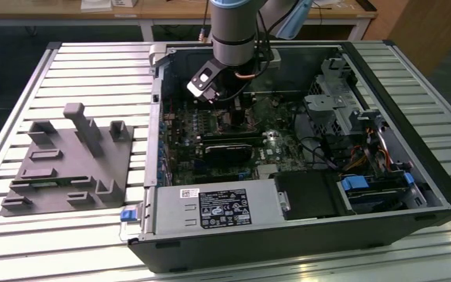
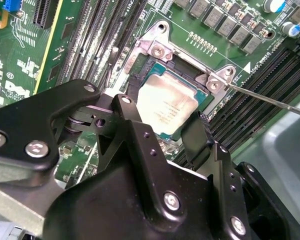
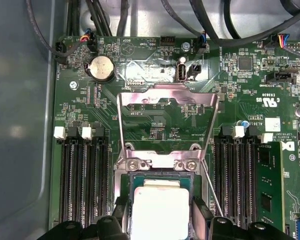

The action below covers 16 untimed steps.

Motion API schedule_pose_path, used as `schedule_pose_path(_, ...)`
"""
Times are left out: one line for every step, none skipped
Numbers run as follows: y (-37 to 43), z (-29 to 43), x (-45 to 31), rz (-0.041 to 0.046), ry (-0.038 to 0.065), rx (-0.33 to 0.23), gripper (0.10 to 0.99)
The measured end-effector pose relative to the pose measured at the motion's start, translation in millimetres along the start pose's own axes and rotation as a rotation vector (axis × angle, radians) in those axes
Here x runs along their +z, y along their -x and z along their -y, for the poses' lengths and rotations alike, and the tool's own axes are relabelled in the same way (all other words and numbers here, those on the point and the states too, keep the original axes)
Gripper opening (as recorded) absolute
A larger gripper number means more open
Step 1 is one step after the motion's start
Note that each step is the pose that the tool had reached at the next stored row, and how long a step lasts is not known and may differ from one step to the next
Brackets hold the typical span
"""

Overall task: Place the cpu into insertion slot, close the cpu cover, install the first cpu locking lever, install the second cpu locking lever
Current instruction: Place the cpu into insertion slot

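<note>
Green motherboard (image 3: 240, 80) — memory slots (image 3: 82, 180) flank the cpu (image 3: 160, 202) below the gripper (image 2: 162, 114).

There were one cpu (image 3: 160, 212), one cpu cover (image 3: 165, 92), one insertion slot (image 2: 181, 74), two fingers (image 2: 196, 136), one coin battery (image 3: 101, 68) and four white latches (image 3: 60, 132).

In the second wrist view the end effector (image 2: 161, 114) hides one edge of the chip (image 2: 167, 100). The first wrist view crops it.
</note>
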<state>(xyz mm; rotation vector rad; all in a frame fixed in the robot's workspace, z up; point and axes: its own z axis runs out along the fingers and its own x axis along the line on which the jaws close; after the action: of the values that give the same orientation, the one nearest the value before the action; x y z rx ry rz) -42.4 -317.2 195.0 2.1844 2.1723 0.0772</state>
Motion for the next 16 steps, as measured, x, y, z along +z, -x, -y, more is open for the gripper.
schedule_pose_path(0.0,-0.1,-1.1,0.0000,0.000,0.000,0.616)
schedule_pose_path(0.0,-0.2,-2.1,0.0000,0.000,0.000,0.616)
schedule_pose_path(0.0,-0.3,-3.1,0.0000,0.000,0.000,0.616)
schedule_pose_path(0.0,-0.3,-3.8,0.0000,0.000,0.000,0.616)
schedule_pose_path(0.0,-0.4,-4.1,-0.0002,0.000,0.000,0.616)
schedule_pose_path(0.0,-0.4,-4.1,-0.0003,0.000,0.000,0.616)
schedule_pose_path(0.0,-0.4,-4.1,-0.0003,0.000,0.000,0.616)
schedule_pose_path(0.0,-0.4,-4.1,-0.0003,0.000,0.000,0.616)
schedule_pose_path(0.0,-0.4,-4.2,-0.0003,0.000,0.000,0.616)
schedule_pose_path(0.0,-0.4,-4.2,-0.0002,0.000,0.000,0.616)
schedule_pose_path(0.0,-0.4,-4.2,-0.0001,0.000,0.000,0.616)
schedule_pose_path(0.0,-0.4,-4.2,-0.0001,0.000,0.000,0.616)
schedule_pose_path(0.0,-0.4,-4.2,-0.0001,0.000,0.000,0.616)
schedule_pose_path(0.0,-0.4,-4.3,-0.0001,0.000,0.000,0.616)
schedule_pose_path(0.0,-0.4,-4.3,-0.0001,0.000,0.000,0.600)
schedule_pose_path(0.0,-0.4,-4.3,-0.0001,0.000,0.000,0.537)
